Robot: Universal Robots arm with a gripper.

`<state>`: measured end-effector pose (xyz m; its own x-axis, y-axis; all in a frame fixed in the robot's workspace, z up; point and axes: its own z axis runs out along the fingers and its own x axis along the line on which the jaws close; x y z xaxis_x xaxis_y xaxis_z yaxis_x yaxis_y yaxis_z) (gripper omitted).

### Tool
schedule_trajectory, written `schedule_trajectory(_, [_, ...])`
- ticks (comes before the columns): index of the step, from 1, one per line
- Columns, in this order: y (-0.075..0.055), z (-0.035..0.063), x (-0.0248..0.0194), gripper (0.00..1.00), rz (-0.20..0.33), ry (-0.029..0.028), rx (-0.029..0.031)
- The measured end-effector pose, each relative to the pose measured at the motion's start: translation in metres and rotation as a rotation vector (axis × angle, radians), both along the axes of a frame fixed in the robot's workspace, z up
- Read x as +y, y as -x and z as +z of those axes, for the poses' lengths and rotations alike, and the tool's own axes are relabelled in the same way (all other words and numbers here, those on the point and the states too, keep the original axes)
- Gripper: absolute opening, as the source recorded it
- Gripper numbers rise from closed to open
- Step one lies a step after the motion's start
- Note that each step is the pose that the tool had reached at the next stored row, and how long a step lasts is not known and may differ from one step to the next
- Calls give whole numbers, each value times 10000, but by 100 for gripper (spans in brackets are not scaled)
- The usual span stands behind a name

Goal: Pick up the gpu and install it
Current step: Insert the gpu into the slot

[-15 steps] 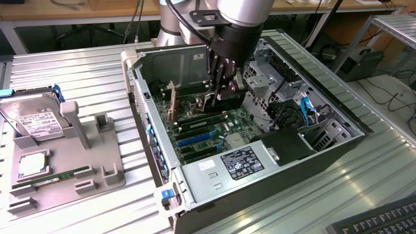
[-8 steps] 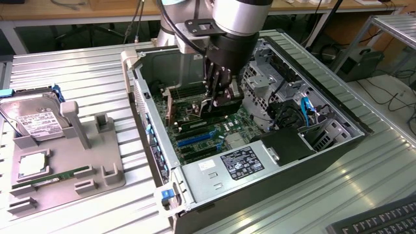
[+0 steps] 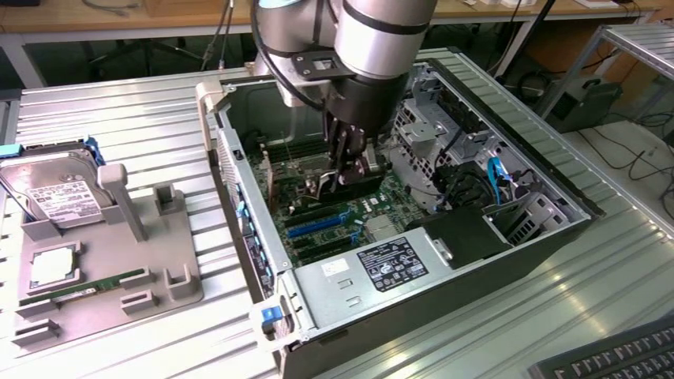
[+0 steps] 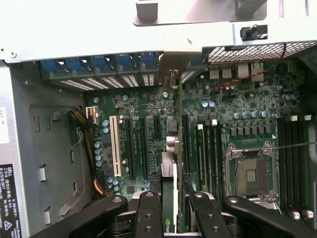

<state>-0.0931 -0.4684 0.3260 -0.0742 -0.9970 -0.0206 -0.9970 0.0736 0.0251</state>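
Clamping the gpu point(image 4: 169, 171) between its fingers point(image 4: 148, 213), the gripper point(image 4: 171, 201) is reaching into the open computer case point(image 3: 526, 185). The card is standing on edge and is appearing edge-on in the wrist view, with one finger bearing against each face. It is sitting over the motherboard point(image 4: 237, 106), among the expansion slots, between the white slot point(image 4: 117, 146) and the memory slots point(image 4: 208, 153) that are running beside the processor socket point(image 4: 250, 174). Its bracket end is pointing toward the case wall where the blue slot retainers point(image 4: 99, 64) are lining up. Whether the card's lower edge is sitting fully in a slot cannot be told.

In the exterior view, the arm point(image 3: 368, 47) is hanging from above into the middle of the case. The case is lying on its side on the ribbed metal table point(image 3: 137, 118), with the power supply point(image 3: 390, 264) occupying its near end.

On the exterior view's left, apart from the case, a grey fixture tray point(image 3: 169, 260) is resting on the table. It is carrying a hard drive point(image 3: 53, 193) with a white label, a square processor point(image 3: 53, 268) and a long green memory stick point(image 3: 100, 283). A keyboard point(image 3: 621, 359) is showing at the lower corner on the exterior view's right.
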Motion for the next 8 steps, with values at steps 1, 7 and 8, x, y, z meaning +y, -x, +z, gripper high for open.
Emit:
schedule_trajectory(1, [2,-18,0,26,4,0,0])
schedule_trajectory(7, [24,-129,1,26,92,-4,-4])
schedule_trajectory(8, [28,-149,1,26,111,-6,-4])
